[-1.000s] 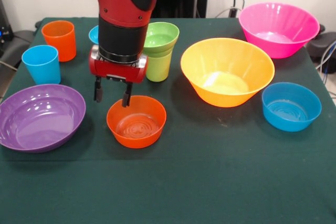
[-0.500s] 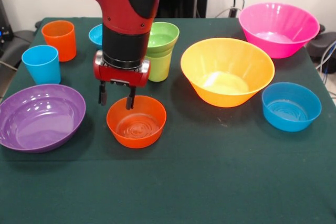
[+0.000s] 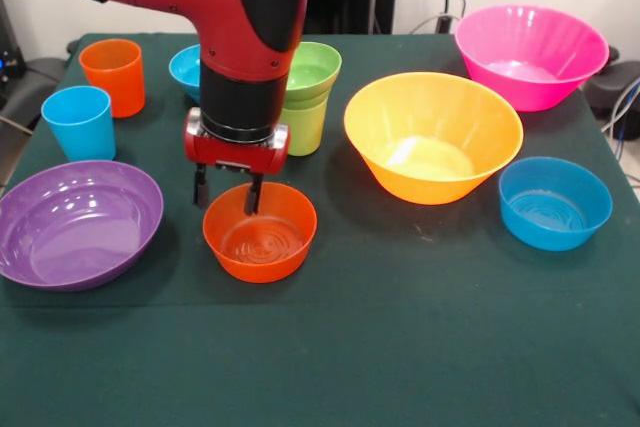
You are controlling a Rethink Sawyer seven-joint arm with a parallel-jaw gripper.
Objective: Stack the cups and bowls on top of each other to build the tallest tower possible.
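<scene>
Hand (image 3: 229,192) low over the far-left rim of the glossy medium orange plastic bowl (image 3: 261,231), two dark fingers (image 3: 254,193) fully parted — one outside the rim, one just inside, gripping nothing, contact with the rim unclear. Behind the arm, small green bowl (image 3: 308,69) nested on the lime green tapered cup (image 3: 301,127), a small blue bowl (image 3: 186,68) peeking out beside it. Orange tumbler (image 3: 113,75) and light blue tumbler (image 3: 79,122) upright at far left — apart from each other. Large purple bowl (image 3: 78,221) left of the orange one; yellow-orange bowl (image 3: 432,134), medium blue bowl (image 3: 554,202) and pink bowl (image 3: 530,53) to the right on the dark green surface (image 3: 400,347).
</scene>
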